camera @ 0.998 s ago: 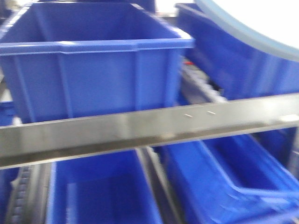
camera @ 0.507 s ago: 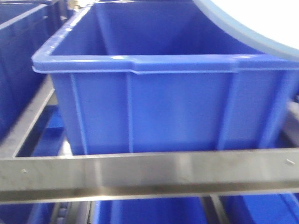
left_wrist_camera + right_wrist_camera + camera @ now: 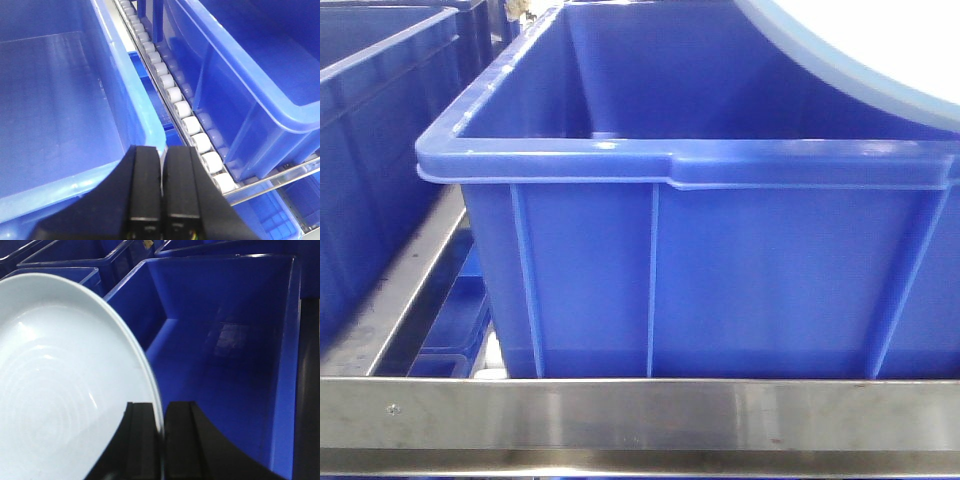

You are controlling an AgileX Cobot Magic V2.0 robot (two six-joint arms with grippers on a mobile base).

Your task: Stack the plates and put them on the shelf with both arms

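A: Right claw status?
B: The right gripper point(image 3: 161, 412) is clamped on the plate point(image 3: 60, 390), rim pinched between its two fingers. In the right wrist view the disc runs off toward 10 o'clock, all of it on that side.
A: One plate or the stack?
B: Can't tell. One rim edge shows at the pinch, and a second plate under it would be hidden.
A: Left?
B: The left gripper point(image 3: 162, 155) is closed, fingers together, nothing between them. No plate in its view. It looks down on a roller track point(image 3: 175, 95) running 5 to 11 between two blue crates point(image 3: 60, 110).
A: Plate versus shelf?
B: In the front camera the plate fills the corner at 1–2 o'clock, above the rim of the front crate point(image 3: 720, 280). The shelf rail point(image 3: 640, 415) runs flat across at 6 o'clock, over the crate's foot. So the plate sits up and right of the rail, well apart in the picture.
A: What does the next move hinge on?
B: My read is the one-sided load. It hangs off the right claw toward 10, and at 1 o'clock in that wrist view there is an open blue crate, not steel. The plate is round, so there is no long axis to line up, only that offset. The right arm carries. The left is free and would need to take the far rim.
A: Risk?
B: It's an edge pinch on a glossy plate, so it could swing or slip. That's my judgement only.
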